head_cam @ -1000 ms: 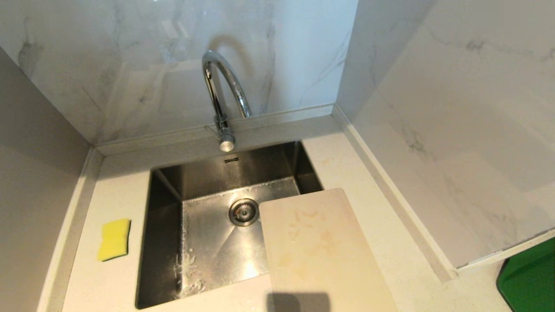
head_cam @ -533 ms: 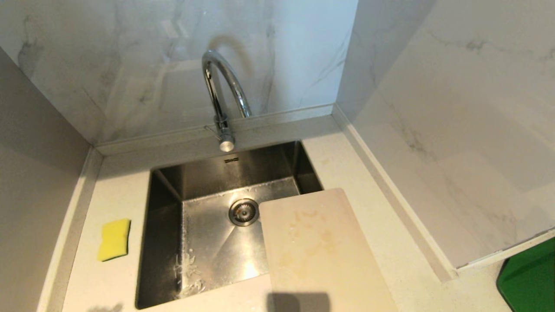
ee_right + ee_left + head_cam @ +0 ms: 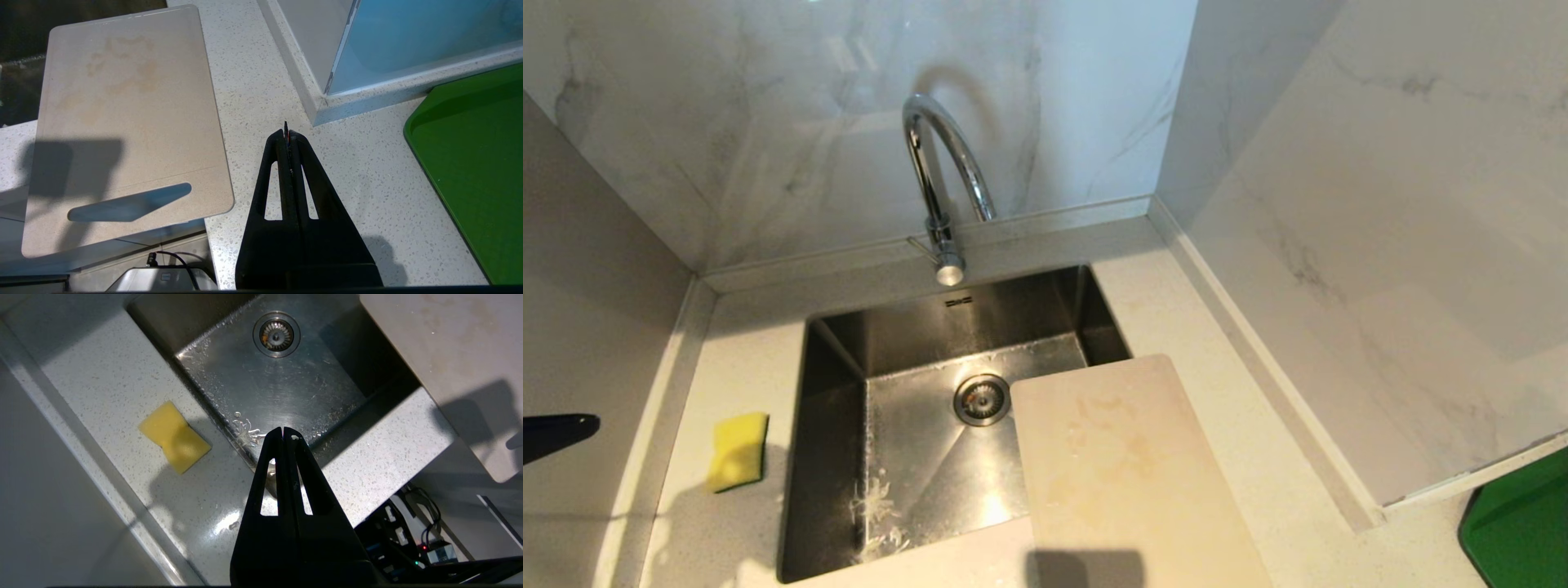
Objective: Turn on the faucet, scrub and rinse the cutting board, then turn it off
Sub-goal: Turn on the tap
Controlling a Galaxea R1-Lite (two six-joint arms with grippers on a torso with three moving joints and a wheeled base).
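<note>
The chrome faucet [image 3: 939, 180] arches over the back of the steel sink [image 3: 915, 465], with no water running from it. The cream cutting board [image 3: 1127, 482] lies flat, partly over the sink's right front corner and partly on the counter. It also shows in both wrist views [image 3: 449, 355] [image 3: 122, 122], with its slot handle at the near end. My left gripper [image 3: 592, 423] pokes in at the left edge, shut and empty. In its wrist view the left gripper [image 3: 283, 433] hangs above the sink's front left rim. My right gripper [image 3: 287, 134] is shut and empty over the counter, right of the board.
A yellow sponge [image 3: 738, 451] [image 3: 175, 437] lies on the counter left of the sink. A green tray [image 3: 1519, 523] [image 3: 470, 163] sits at the far right, beyond a marble wall corner [image 3: 1339, 327]. Drops of water lie on the sink floor around the drain [image 3: 981, 399].
My left gripper has risen into the head view at the left edge, and its shadow now falls on the counter near the sponge. Nothing else has moved.
</note>
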